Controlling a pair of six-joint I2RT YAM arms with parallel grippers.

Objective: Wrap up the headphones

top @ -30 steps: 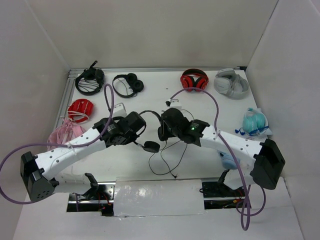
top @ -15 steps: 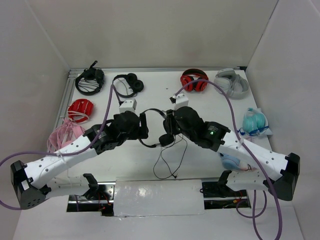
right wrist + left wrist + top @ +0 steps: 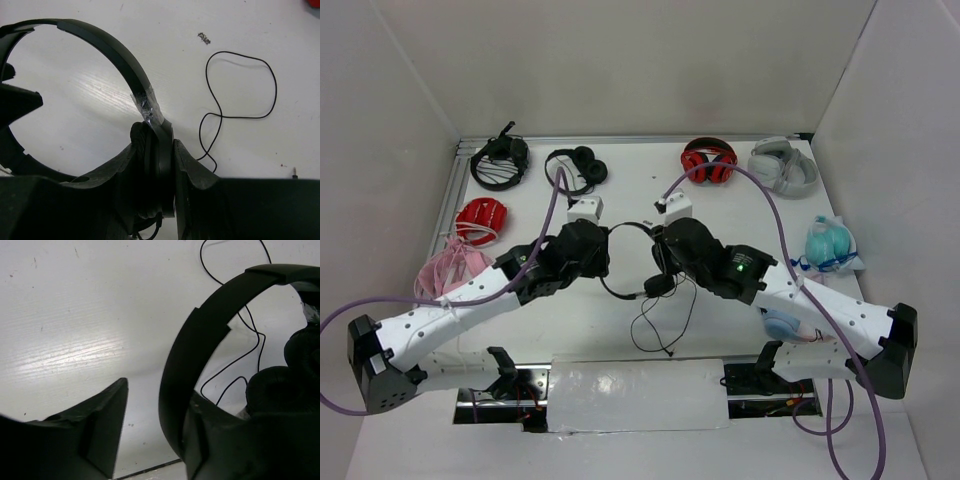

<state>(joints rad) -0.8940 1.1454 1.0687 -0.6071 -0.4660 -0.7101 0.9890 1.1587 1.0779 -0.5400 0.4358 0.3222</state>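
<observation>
Headphones (image 3: 659,285), black and on-ear, are seen held above the middle of the white desk (image 3: 640,190), between the two arms. A thin black headband (image 3: 110,45) is curved in a wide arc, and a crinkled clear strip (image 3: 145,107) is wrapped round it just above the round padded ear cups (image 3: 145,150), which are pressed together at one end. A long thin cable (image 3: 241,52) is left trailing in loose loops on the desk towards the near edge, its plug (image 3: 294,172) lying flat and apart from everything else.

The right jaws are closed on the headphones where the headband meets the ear cups, a finger (image 3: 195,170) pressed to each side. The left jaws are parted around the headband (image 3: 200,340): the band lies close against one finger, while a clear gap is left to the other finger (image 3: 100,435).

The left arm (image 3: 470,300) is stretched from the near left corner diagonally to the centre, and the right arm (image 3: 820,305) is stretched likewise from the near right corner, so that the wrists are brought face to face across the headphones.

Red headphones (image 3: 708,162), a white headset (image 3: 782,165) and a black headset (image 3: 500,160) are ranged along the far edge, well apart from the held pair.
</observation>
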